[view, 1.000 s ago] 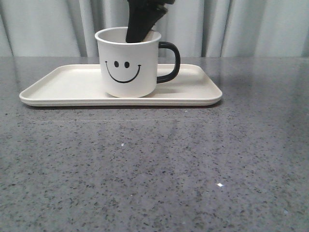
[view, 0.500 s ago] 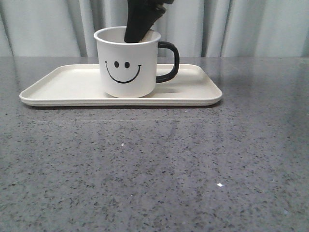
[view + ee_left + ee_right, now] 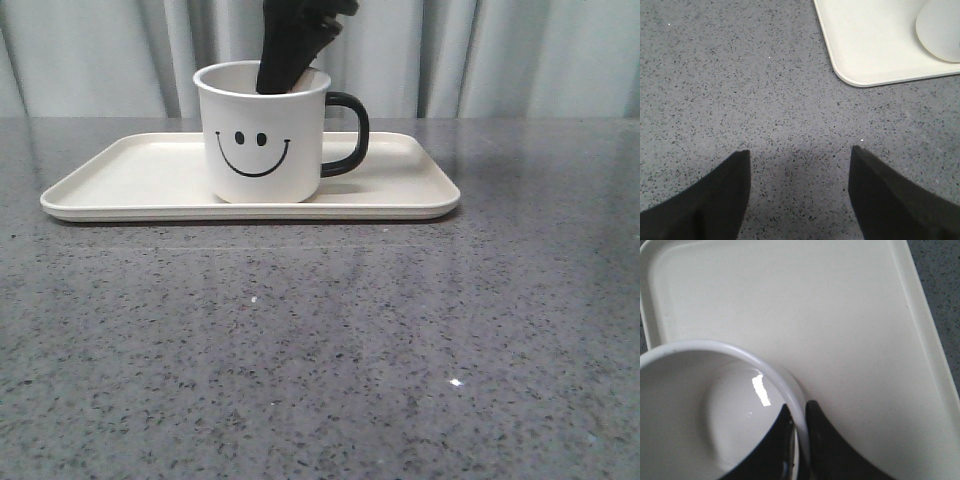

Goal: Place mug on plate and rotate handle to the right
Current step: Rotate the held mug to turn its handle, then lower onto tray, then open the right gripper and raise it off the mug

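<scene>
The white mug (image 3: 262, 135) with a black smiley face stands on the cream plate (image 3: 400, 190), near its middle. Its black handle (image 3: 346, 133) points right. My right gripper (image 3: 799, 412) comes down from above and is shut on the mug's rim (image 3: 775, 372), one finger inside and one outside at the back wall; its dark fingers (image 3: 290, 45) show above the mug in the front view. My left gripper (image 3: 800, 155) is open and empty over the grey table, near the plate's corner (image 3: 860, 77). The mug's base edge (image 3: 940, 30) shows in the left wrist view.
The grey speckled table (image 3: 320, 340) stretches in front of the plate. Pale curtains (image 3: 520, 55) hang behind the table.
The mug has shifted slightly left on the plate and turned a little, its handle swinging slightly. The right gripper kept its hold on the rim.
</scene>
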Tool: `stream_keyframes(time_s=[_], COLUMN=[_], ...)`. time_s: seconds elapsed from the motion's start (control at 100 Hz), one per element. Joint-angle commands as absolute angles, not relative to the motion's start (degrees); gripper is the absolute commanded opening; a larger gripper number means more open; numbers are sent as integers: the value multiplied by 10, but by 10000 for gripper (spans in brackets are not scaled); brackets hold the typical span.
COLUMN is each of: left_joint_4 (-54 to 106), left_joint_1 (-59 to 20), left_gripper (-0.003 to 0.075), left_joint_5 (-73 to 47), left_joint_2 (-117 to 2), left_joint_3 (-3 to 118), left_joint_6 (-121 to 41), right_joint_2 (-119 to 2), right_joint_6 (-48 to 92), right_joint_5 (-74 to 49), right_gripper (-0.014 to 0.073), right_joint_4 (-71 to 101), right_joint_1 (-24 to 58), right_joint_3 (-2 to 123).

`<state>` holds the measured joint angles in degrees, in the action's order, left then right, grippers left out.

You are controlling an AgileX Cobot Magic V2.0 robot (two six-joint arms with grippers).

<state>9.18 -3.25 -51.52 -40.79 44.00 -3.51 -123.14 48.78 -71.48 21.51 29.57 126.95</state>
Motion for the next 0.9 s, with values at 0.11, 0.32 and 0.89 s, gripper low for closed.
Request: stream_keyframes(time_s=[0.11,0.32,0.89], left_joint_4=[102,102,102], left_joint_1=[-32,-32,-32], left_gripper=[419,419,419], left_joint_5=[-481,-481,-481], left_joint_2=[-406,-406,-406], left_joint_3=[456,456,456], left_joint_6=[-37,-37,-37], right_joint_2=[-1200,-1200,-1097], right_joint_6=[492,492,445], right_joint_5=[-761,-761,-715], right_gripper=[-58,141,408], right_joint_4=[230,230,216], right_joint_1=[296,296,252], right_joint_3=[1285,1285,1288])
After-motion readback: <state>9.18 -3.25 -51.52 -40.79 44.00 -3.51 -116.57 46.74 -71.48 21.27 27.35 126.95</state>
